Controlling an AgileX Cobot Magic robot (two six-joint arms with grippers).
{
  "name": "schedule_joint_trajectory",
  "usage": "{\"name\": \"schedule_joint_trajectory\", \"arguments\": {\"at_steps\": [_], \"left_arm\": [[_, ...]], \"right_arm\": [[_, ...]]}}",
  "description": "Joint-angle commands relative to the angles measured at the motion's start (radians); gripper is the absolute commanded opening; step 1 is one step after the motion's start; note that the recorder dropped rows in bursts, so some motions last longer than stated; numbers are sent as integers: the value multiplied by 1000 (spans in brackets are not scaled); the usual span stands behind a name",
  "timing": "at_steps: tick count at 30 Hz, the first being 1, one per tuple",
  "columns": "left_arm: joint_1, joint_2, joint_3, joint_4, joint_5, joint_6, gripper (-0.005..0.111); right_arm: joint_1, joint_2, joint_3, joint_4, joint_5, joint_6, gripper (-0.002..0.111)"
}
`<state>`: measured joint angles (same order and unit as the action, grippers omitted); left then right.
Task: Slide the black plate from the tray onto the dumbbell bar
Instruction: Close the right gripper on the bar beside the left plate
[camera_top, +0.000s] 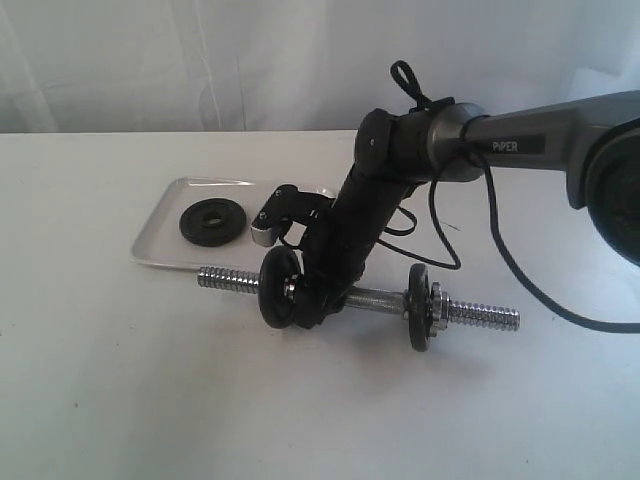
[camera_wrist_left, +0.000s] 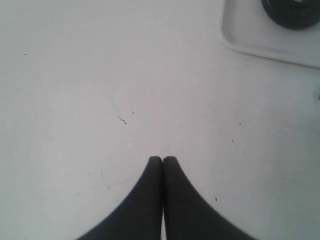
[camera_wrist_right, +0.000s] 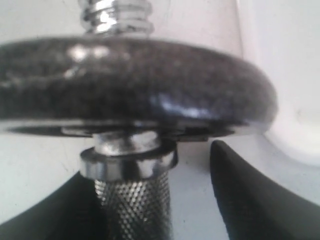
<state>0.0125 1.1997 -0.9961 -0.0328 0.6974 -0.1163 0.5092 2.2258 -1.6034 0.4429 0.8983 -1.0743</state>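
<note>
The black plate (camera_top: 210, 222) lies flat on the white tray (camera_top: 160, 240). In front of the tray the dumbbell bar (camera_top: 378, 300) rests on the table, with one black disc (camera_top: 276, 290) towards its left end and another (camera_top: 421, 306) towards its right. My right gripper (camera_top: 306, 300) is down at the bar just right of the left disc. In the right wrist view it is open (camera_wrist_right: 152, 167) around the knurled middle (camera_wrist_right: 132, 205), one finger (camera_wrist_right: 240, 190) standing apart from it, below that disc (camera_wrist_right: 135, 80). My left gripper (camera_wrist_left: 162, 159) is shut and empty over bare table, away from the tray (camera_wrist_left: 250, 37) and plate (camera_wrist_left: 292, 12).
The right arm (camera_top: 540, 140) reaches in from the right, and its black cable (camera_top: 500, 255) trails over the table behind the bar. Part of the right wrist's mount (camera_top: 272, 222) hangs over the tray's right half. White table lies in front of the bar.
</note>
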Motion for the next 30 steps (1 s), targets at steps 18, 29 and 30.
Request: {"name": "schedule_joint_trajectory", "arguments": {"at_steps": [18,29,30], "left_arm": [[-2,-2,-4,-14,-7,1,0],[-2,0,-4,-17,-10,8,0],[-2,3,-4,-25,-15,8,0]], "right_arm": [[0,30,9,-30,57,-3,0],[0,-3,9,-32,45,-3,0],[0,-8,9,-32,45,-3,0]]}}
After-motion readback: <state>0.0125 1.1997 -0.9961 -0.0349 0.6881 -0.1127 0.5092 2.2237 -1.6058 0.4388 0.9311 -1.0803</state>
